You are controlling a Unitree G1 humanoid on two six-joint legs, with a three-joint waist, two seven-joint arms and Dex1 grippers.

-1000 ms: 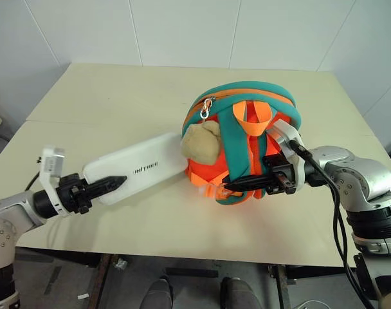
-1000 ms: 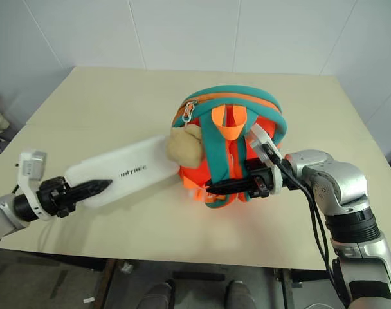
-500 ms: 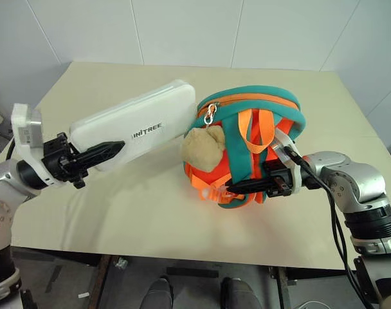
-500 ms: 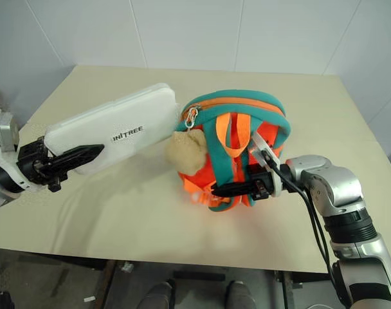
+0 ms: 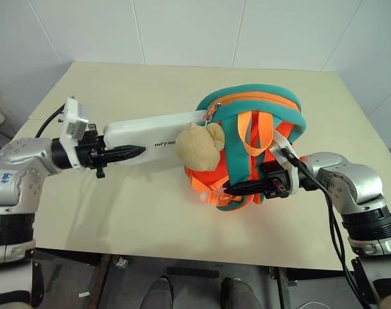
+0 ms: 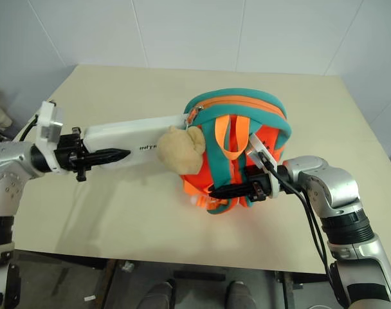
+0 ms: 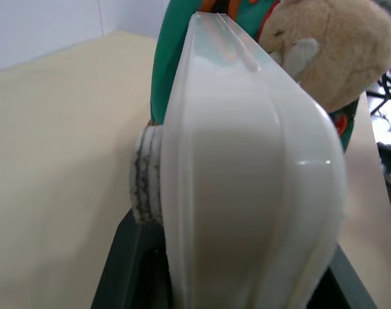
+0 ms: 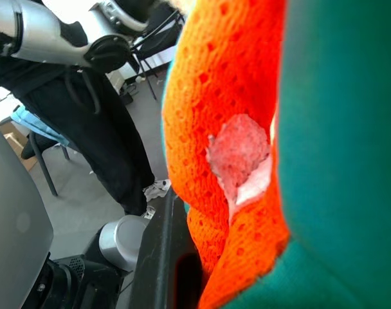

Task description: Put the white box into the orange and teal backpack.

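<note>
White box [image 5: 158, 131], pinched edge-on in the left gripper [image 5: 121, 153], has swung level since a moment ago, its far end entering the orange and teal backpack [image 5: 253, 145], whose strap the right gripper [image 5: 244, 187] clamps.

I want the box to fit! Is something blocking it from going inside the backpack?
Yes. The plush toy hangs in front of the white box's far end, right at the backpack. Whether the zipper is open there can't be seen.

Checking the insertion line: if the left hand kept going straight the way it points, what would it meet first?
Probably the orange and teal backpack: the left hand holds the white box, aimed there.
</note>
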